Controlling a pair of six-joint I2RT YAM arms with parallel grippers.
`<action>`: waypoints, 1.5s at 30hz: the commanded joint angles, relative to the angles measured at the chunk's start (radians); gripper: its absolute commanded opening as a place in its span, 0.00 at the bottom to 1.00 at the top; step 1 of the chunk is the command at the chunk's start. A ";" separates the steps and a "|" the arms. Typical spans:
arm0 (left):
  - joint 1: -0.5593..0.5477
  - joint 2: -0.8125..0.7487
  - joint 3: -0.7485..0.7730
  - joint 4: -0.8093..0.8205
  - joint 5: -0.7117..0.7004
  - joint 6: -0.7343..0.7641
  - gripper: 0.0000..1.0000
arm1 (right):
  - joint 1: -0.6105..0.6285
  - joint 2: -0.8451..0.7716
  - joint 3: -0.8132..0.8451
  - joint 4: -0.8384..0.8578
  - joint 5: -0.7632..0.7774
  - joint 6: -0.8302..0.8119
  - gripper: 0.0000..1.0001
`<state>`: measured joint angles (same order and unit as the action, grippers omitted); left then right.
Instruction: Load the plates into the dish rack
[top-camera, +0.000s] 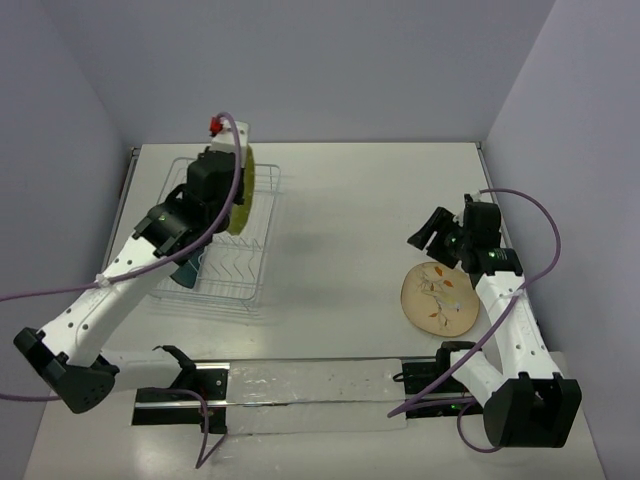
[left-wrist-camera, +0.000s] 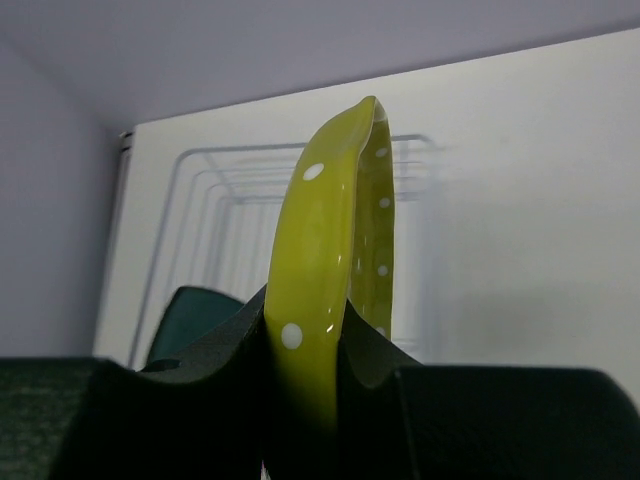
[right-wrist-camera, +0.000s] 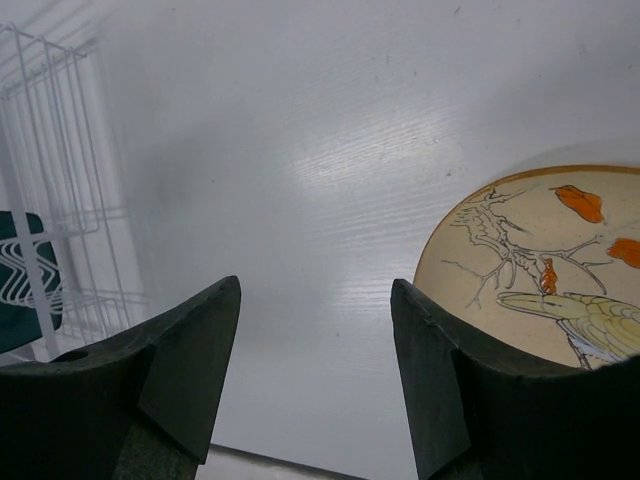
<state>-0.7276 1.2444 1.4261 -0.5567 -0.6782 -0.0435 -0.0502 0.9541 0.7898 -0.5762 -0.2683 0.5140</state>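
Note:
My left gripper (top-camera: 228, 190) is shut on the rim of the yellow-green dotted plate (top-camera: 243, 192) and holds it on edge over the far part of the white wire dish rack (top-camera: 262, 262). The left wrist view shows that plate (left-wrist-camera: 330, 250) upright between my fingers (left-wrist-camera: 205, 350), with the rack (left-wrist-camera: 215, 205) behind it. The dark teal plate (top-camera: 193, 267) stands in the rack's near part, mostly hidden by my left arm; it shows at the left edge of the right wrist view (right-wrist-camera: 22, 275). The cream floral plate (top-camera: 438, 297) lies flat on the table. My right gripper (top-camera: 428, 233) is open and empty just beyond it.
A white strip and black rail (top-camera: 300, 385) run along the table's near edge between the arm bases. Grey walls close in the table on the left, back and right. The rack (right-wrist-camera: 50, 170) also shows at the left of the right wrist view.

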 joint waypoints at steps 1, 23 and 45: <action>0.136 -0.125 -0.036 0.006 -0.033 0.033 0.00 | -0.005 0.003 0.000 -0.004 0.084 -0.008 0.73; 0.246 -0.157 -0.229 -0.074 0.052 0.013 0.00 | -0.023 0.028 -0.021 0.012 0.156 -0.014 1.00; 0.284 -0.017 -0.325 -0.038 0.128 0.005 0.00 | -0.027 0.015 -0.040 0.009 0.221 -0.014 1.00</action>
<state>-0.4556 1.2213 1.0978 -0.6737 -0.5427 -0.0336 -0.0669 0.9802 0.7579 -0.5812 -0.0808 0.5041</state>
